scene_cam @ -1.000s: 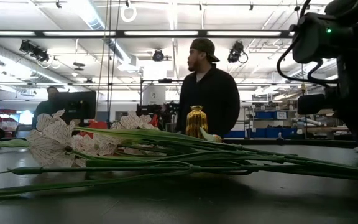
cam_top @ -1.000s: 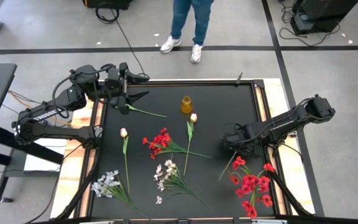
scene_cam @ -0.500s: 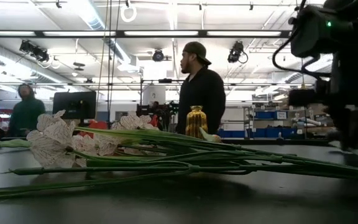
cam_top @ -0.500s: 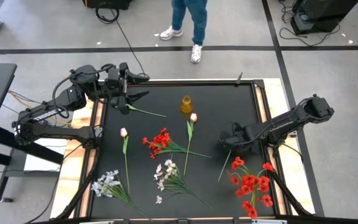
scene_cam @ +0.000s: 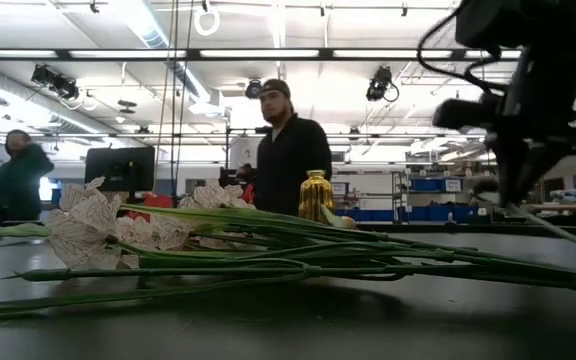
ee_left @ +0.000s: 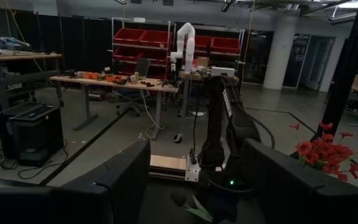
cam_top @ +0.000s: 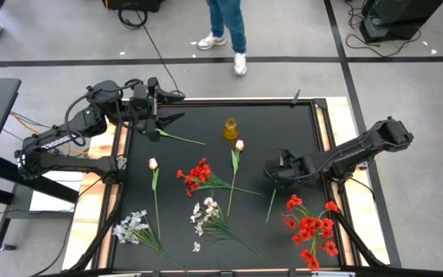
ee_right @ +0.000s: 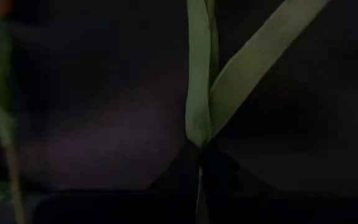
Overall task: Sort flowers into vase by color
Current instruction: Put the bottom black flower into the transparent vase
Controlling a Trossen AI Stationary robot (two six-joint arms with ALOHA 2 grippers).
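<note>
A small amber vase (cam_top: 231,129) stands at the table's far middle. My right gripper (cam_top: 275,181) points steeply down, right of centre, shut on a green stem (cam_top: 271,206) beside a red bunch (cam_top: 311,228); whether the stem belongs to that bunch I cannot tell. Another red bunch (cam_top: 198,175), two pink tulips (cam_top: 154,164) (cam_top: 239,145) and two white sprays (cam_top: 132,228) (cam_top: 205,215) lie flat on the black mat. My left gripper (cam_top: 177,108) hangs open and level over the far left corner, above a loose green stem (cam_top: 181,139). My right gripper pinches the stem's upper end (ee_right: 199,134) between its two fingers, coming from above and pointing steeply down. The stem with its two long leaves runs on away from the fingers. The held end is raised; the stem slants down (scene_cam: 558,231) and its other end (cam_top: 267,221) lies on the mat.
A person (scene_cam: 286,160) stands beyond the table's far edge. The mat's raised wooden border (cam_top: 323,123) runs along the right side. Bare mat (cam_top: 283,131) lies between the vase and my right arm.
My right gripper has gone up and toward the table's left, rolling its wrist as it went. The stem's held end has swung left with it and risen, while the stem's near end has stayed on the mat. The person behind the table has walked along its far edge.
</note>
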